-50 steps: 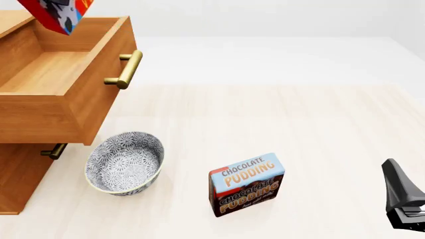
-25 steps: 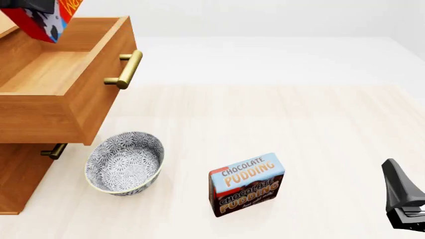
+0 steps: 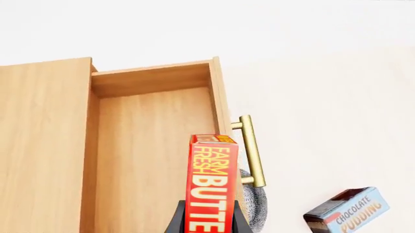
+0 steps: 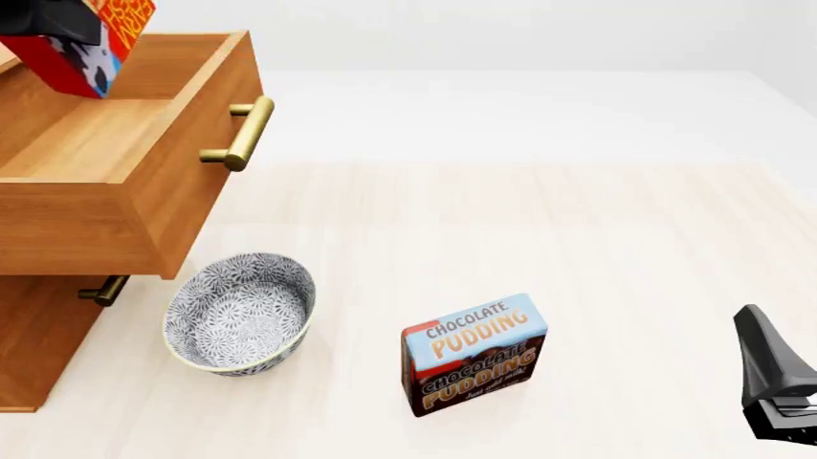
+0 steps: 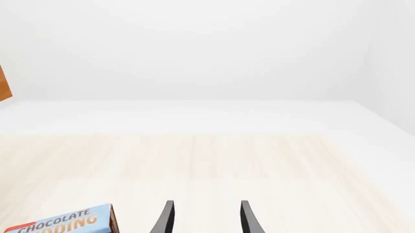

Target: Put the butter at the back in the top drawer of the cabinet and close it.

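Two left gripper [image 3: 209, 224] fingers clamp the butter [image 3: 211, 179].

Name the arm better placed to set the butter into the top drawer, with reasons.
Left. The left gripper already holds the butter above the open top drawer. The right gripper is open and empty, low over the table by the pudding box, far from the cabinet.
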`<state>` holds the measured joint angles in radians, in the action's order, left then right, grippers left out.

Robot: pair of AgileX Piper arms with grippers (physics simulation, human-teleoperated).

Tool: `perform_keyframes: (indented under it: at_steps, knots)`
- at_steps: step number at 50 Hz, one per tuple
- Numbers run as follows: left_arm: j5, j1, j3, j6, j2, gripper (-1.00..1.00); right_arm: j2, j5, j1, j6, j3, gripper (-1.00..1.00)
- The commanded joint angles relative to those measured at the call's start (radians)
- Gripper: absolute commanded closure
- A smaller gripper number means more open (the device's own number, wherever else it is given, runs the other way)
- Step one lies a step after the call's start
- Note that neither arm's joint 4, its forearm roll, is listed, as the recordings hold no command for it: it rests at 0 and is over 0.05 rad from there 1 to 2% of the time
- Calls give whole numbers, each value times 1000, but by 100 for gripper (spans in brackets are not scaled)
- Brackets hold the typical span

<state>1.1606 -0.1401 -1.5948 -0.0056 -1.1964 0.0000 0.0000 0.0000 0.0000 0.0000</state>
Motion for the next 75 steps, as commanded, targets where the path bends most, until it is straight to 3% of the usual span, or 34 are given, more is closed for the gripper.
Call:
perform_keyframes:
  at_steps: [1,48,75]
  knots:
    - [-21,26,12,5,8,100,0,0,0,0,0,-100]
    - [-81,102,142,8,44,100,0,0,0,0,0,-100]
    - [-105,105,148,18,7,100,0,0,0,0,0,-100]
